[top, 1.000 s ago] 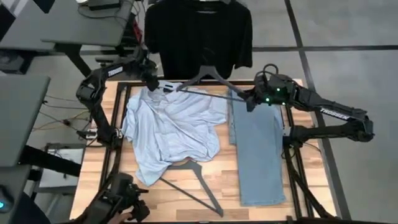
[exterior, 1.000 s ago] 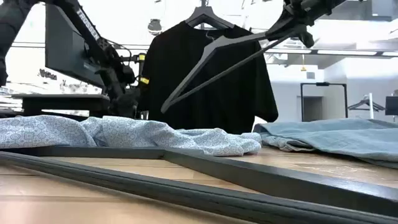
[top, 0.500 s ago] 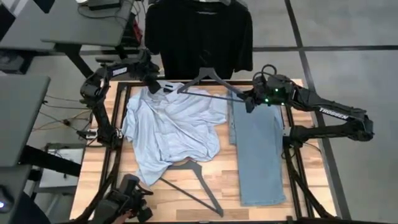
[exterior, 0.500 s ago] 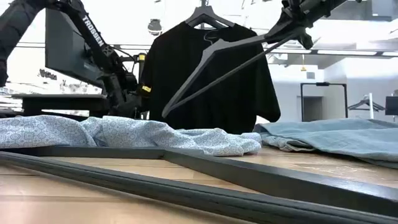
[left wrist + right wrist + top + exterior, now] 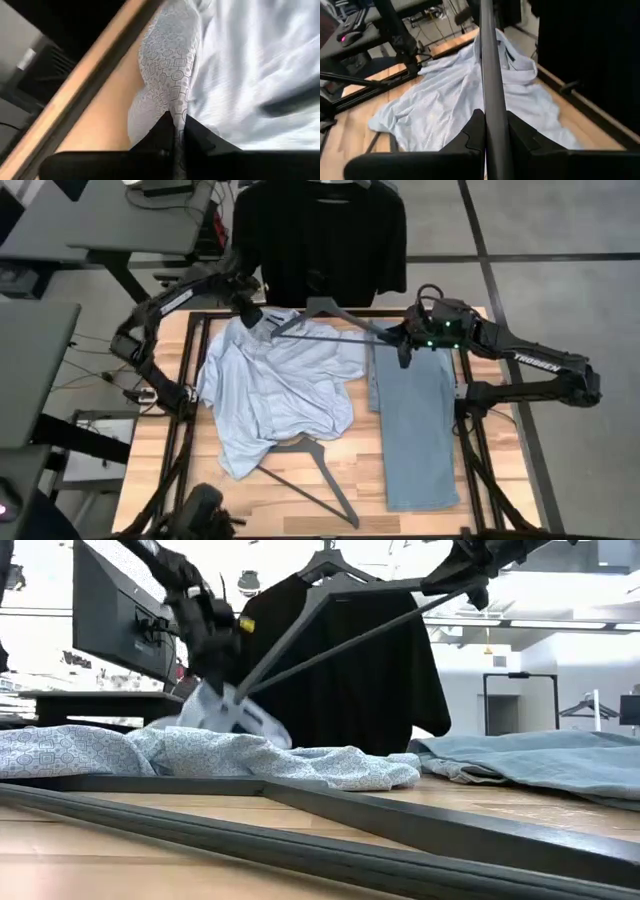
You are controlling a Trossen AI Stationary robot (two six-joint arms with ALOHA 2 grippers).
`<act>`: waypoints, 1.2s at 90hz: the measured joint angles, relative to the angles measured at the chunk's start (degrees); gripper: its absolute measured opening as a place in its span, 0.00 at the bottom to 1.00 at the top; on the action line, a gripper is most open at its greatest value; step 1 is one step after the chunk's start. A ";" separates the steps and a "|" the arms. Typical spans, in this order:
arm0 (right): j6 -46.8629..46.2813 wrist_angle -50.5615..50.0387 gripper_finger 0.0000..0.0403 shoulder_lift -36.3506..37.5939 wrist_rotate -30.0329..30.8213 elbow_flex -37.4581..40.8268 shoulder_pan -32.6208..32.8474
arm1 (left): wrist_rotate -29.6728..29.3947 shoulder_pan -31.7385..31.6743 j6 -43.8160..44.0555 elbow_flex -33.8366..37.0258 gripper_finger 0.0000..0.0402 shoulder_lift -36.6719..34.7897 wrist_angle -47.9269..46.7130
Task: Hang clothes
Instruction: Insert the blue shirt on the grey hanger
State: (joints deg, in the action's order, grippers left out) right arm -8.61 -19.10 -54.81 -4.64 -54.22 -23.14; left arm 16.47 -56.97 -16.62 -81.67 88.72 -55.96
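Spare hanger [image 5: 305,470] flat on tabletop [image 5: 280,505] near front edge, top tucked under shirt hem.

Shirt [image 5: 275,380], pale blue-white, crumpled over left-centre of tabletop, collar end toward back-left corner. Jeans [image 5: 415,420] flat along right side, legs running front to back, touching shirt's right edge near the waist.

Left gripper [image 5: 258,318] at back-left of tabletop, above shirt collar. Fingers [image 5: 167,131] pinched together on a fold of patterned shirt fabric; in low view that bit of cloth lifted clear of the heap, rest of shirt lying on tabletop.

Right gripper [image 5: 403,348] above back edge of jeans, right of centre. Clamped on near shoulder end of 2nd hanger [image 5: 330,320], hanger running between both fingers in right wrist view. Hanger in the air, tilted, far shoulder end reaching toward left gripper, just beside the lifted collar; cannot tell if touching it.

T-shirt [image 5: 320,240], black, beyond back edge of tabletop, hanging on its own hanger [image 5: 330,565], spread flat, short sleeves out to both sides.

Past the table: grey desks [image 5: 110,225] to the left, 1 monitor [image 5: 115,620] in low view.
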 joint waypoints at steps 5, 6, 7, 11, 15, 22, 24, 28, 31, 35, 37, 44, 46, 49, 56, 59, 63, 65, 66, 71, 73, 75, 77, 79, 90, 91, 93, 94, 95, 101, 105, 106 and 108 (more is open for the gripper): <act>2.36 2.38 0.07 -0.86 -0.01 0.00 0.06 | 2.37 0.81 3.88 -1.17 0.00 -2.13 -0.09; 2.92 2.89 0.07 -1.07 -0.04 0.00 0.13 | 3.06 0.96 4.73 -1.39 0.00 -2.48 0.03; 3.44 3.38 0.07 -1.31 -0.04 0.00 0.23 | 3.82 1.10 5.67 -1.59 0.00 -2.87 0.25; 5.47 5.38 0.07 -2.62 -0.07 -0.01 0.71 | 6.26 1.60 9.09 -2.21 0.00 -4.41 1.41; 7.05 7.42 0.07 -4.13 -0.19 -0.02 1.15 | 7.79 2.25 11.30 -2.58 0.00 -5.86 2.73; 8.59 10.19 0.07 -7.20 -0.62 -0.02 1.55 | 8.05 3.51 13.55 -3.09 0.00 -7.61 4.11; 9.03 10.79 0.07 -8.06 -0.72 -0.02 1.62 | 8.08 3.85 14.14 -3.17 0.00 -7.97 4.32; 9.84 11.98 0.07 -9.75 -0.70 -0.02 1.81 | 8.09 4.38 15.30 -3.48 0.00 -8.41 4.25; 10.16 13.17 0.07 -11.13 -0.70 -0.02 1.84 | 8.09 4.75 16.18 -3.80 0.00 -8.70 4.26; 10.29 14.88 0.07 -12.99 -0.80 -0.02 1.84 | 8.08 5.22 17.72 -4.30 0.00 -9.09 4.43; 10.22 15.98 0.07 -13.95 -1.15 -0.02 1.84 | 8.08 5.47 18.64 -4.58 0.00 -9.27 4.64; 9.29 21.21 0.07 -17.42 -2.85 0.08 1.43 | 8.08 6.33 21.97 -5.78 0.00 -9.85 6.59; 8.73 23.60 0.07 -18.36 -2.95 0.32 1.30 | 8.08 6.60 22.89 -6.08 0.00 -10.01 7.09; 7.88 27.06 0.07 -19.65 -3.09 0.81 1.21 | 8.07 7.06 24.24 -6.50 0.00 -10.22 7.74; 4.43 35.85 0.07 -22.96 -3.28 2.56 0.67 | 7.99 8.16 27.65 -7.29 0.00 -10.65 9.99; 2.90 39.68 0.07 -24.50 -3.26 3.37 0.43 | 7.67 8.56 28.75 -7.47 0.00 -10.86 10.72; 1.13 45.23 0.07 -26.68 -3.40 4.65 0.37 | 6.90 9.08 29.80 -7.60 0.00 -11.10 11.35; 0.11 48.22 0.07 -27.70 -3.29 5.23 0.37 | 6.42 9.32 30.10 -7.63 0.00 -11.12 11.85; -0.50 49.77 0.07 -28.25 -3.14 5.53 0.39 | 6.20 9.40 30.22 -7.63 0.00 -11.12 12.11; -2.69 56.31 0.07 -31.03 -1.74 6.68 0.46 | 4.58 9.86 30.39 -7.65 0.00 -11.14 13.09; -3.33 58.36 0.07 -32.21 -1.12 7.05 0.60 | 3.92 10.02 30.38 -7.67 0.00 -11.18 13.33; -3.76 59.77 0.07 -33.32 -0.47 7.20 0.84 | 3.08 10.17 30.38 -7.69 0.00 -11.18 13.58; -4.10 61.52 0.07 -34.56 0.36 7.34 1.15 | 2.30 10.27 30.41 -7.69 0.00 -11.16 13.77; -4.46 63.29 0.07 -35.75 1.37 7.40 1.50 | 1.38 10.41 30.49 -7.70 0.00 -11.04 13.82; -8.18 72.78 0.07 -42.34 7.72 7.55 3.70 | -3.22 10.78 30.90 -7.69 0.00 -10.85 13.61; -8.56 73.68 0.07 -42.94 8.25 7.56 3.89 | -3.56 10.78 30.89 -7.69 0.00 -10.85 13.66; -9.47 75.41 0.07 -44.13 9.30 7.56 4.34 | -4.61 10.81 30.86 -7.69 0.00 -10.85 13.78; -9.98 76.23 0.07 -44.69 9.88 7.56 4.59 | -5.21 10.83 30.80 -7.69 0.00 -10.85 13.82; -10.53 76.83 0.07 -45.20 10.48 7.53 4.83 | -5.81 10.85 30.74 -7.69 0.00 -10.85 13.85; -13.83 78.92 0.07 -47.39 14.16 7.45 6.20 | -10.63 11.01 29.82 -7.61 0.00 -10.96 13.46; -15.60 78.93 0.07 -48.19 16.54 7.45 7.19 | -13.02 10.85 28.61 -7.55 0.00 -11.23 13.23; -15.76 78.77 0.07 -48.32 17.33 7.45 7.46 | -13.72 10.75 28.24 -7.52 0.00 -11.36 13.28; -16.05 78.28 0.07 -48.52 18.77 7.45 8.05 | -14.88 10.52 27.38 -7.50 0.00 -11.62 13.52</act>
State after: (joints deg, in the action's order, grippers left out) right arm -24.67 59.18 -103.33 14.12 -46.76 -15.09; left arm 1.59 -46.45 10.76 -89.17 77.10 -42.44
